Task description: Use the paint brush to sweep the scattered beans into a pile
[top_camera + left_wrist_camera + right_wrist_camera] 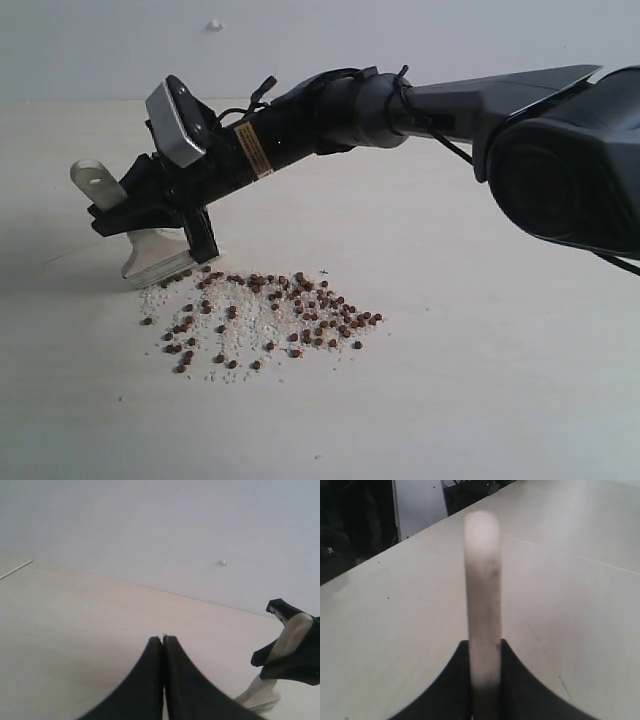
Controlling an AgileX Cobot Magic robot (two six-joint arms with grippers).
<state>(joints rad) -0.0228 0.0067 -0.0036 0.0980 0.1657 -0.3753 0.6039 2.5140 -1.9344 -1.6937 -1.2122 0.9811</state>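
The right gripper (150, 215), clamped on the brush (150, 256), probably needed light, steady pressure drawing beans (270, 315) inward; left gripper (163, 640) sat closed, empty.

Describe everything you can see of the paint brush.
The paint brush is wide and flat, with a pale wooden handle that has a hole at its end, a silver metal ferrule and off-white bristles. It stands tilted, the handle leaning up and to the left in the exterior view. Its bristle tips meet the table at the left edge of the beans and whitish crumbs. The right gripper is shut on the handle just above the ferrule.
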